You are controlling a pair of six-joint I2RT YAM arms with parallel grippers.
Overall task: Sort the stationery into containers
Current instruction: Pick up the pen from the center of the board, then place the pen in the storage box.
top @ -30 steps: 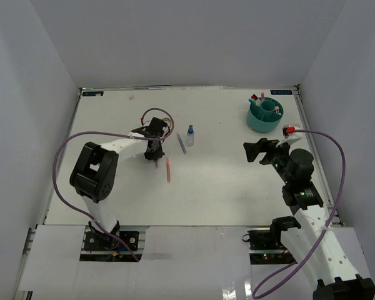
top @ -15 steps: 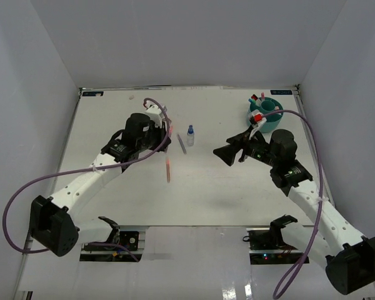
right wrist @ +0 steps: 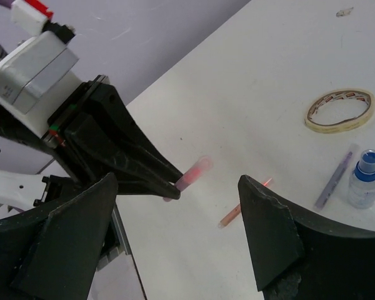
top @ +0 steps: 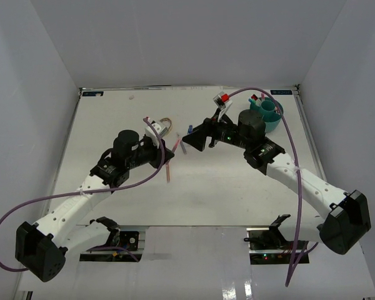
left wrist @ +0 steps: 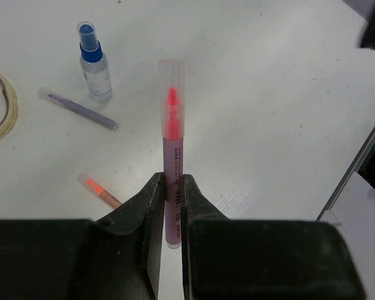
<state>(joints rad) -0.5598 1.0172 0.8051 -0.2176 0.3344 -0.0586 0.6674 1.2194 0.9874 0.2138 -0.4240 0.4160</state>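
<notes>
While my left gripper [left wrist: 170, 187] is clamped narrow on the lower barrel of a pink-capped pen [left wrist: 173, 119], the pen stands straight out ahead of my fingertips, its clear cap and pink tip pointing away from me, lifted off the table [top: 112, 112]. Its rear end pokes out just behind my jaws.

My right gripper [right wrist: 176, 187] faces it from the other side with its two fingers spread wide and nothing between them. Seen from that wrist, the pen's cap points up toward the gap between those fingers, near them but not touching either one.

Below the held pen, on the white surface, lie a second pink pen [left wrist: 100, 189], a thin purple pen [left wrist: 78, 108] and, just beyond that, the small blue-capped bottle [left wrist: 94, 62] standing upright. The tan roll of masking tape [left wrist: 11, 103] lies flat off to the left of them. The teal organiser [top: 274, 120] sits at the far right of the table, behind my right arm and well apart from both grippers.
</notes>
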